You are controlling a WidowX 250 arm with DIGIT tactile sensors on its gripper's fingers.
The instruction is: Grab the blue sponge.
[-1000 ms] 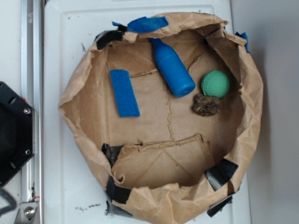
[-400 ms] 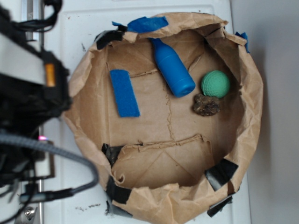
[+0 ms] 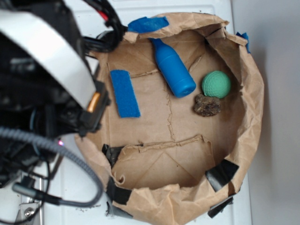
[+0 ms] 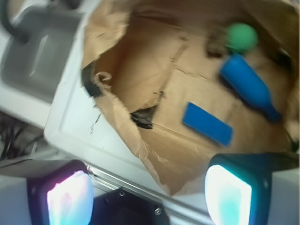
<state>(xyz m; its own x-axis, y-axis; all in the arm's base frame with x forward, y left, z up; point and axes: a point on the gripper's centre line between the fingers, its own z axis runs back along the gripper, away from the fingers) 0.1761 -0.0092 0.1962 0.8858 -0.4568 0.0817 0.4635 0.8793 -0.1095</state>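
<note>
Overhead and wrist views of my WidowX workspace. A shallow basin of crumpled brown paper, patched at the rim with black tape and strips of blue tape, sits on a white tabletop. The blue sponge lies flat on the basin floor in its left part as the overhead view shows it, long axis running roughly top to bottom, tilted slightly, with bare paper all round it. To its right, apart from it, a blue bottle lies on its side, neck toward the upper rim. A green ball rests just beside the bottle's base, and a dark brown lump sits directly below the ball, about touching it.

My arm fills the left of the overhead view, blurred, its black body overlapping the basin's left rim just beside the sponge; a grey cable loops below it. I cannot see the finger pads clearly from above.

In the wrist view the hand shows as two finger pads at the bottom corners, spread wide with nothing between them. It hangs over the basin's edge and the tabletop, with the sponge ahead of it and not between the pads
</note>
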